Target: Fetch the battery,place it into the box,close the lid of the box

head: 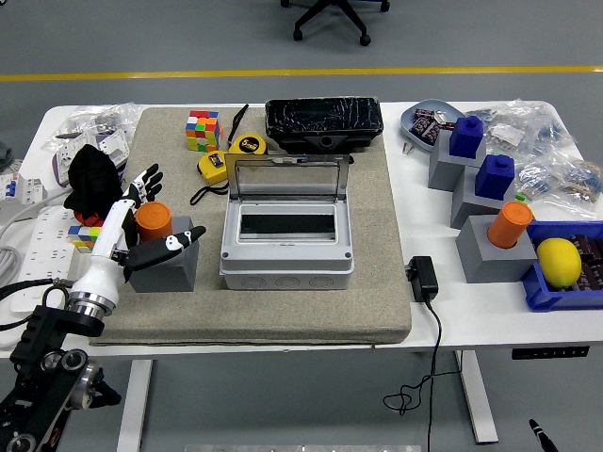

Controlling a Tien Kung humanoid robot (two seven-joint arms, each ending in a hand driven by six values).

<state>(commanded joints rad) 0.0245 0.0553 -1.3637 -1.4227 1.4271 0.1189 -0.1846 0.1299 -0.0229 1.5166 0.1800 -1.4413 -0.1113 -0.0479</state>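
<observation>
A: Grey floor with a yellow line behind; white bench point(490, 330) carries a grey mat point(377, 282). Where do the fingers stand?

B: Left hand point(132, 221) is at the mat's left side. Its fingers point(143, 182) are spread wide around the orange battery point(153, 221), thumb reaching across the front of it, the others behind. Nothing is gripped, and I cannot tell if any of them touches the cylinder.

A: Battery position?

B: Upright in the grey holder block point(168, 261), left of the box point(287, 226) and apart from it.

A: Box state?

B: Grey body in the middle of the mat, clear lid point(286, 179) standing raised at its far edge, dark recess showing inside.

A: Surroundings, outward?

B: Two yellow tape measures point(231, 155) and a coloured puzzle cube point(202, 130) lie beyond the box's left corner; a black case point(323, 122) sits behind the lid. A black glove point(92, 179) and white power strips point(38, 231) are left of the hand. On the right of the bench: grey blocks with two blue pieces point(480, 155), a second orange cylinder point(510, 224), a lemon point(558, 261) in a blue tray point(542, 292), and a black adapter point(422, 278) with its cable hanging over the near edge.
</observation>
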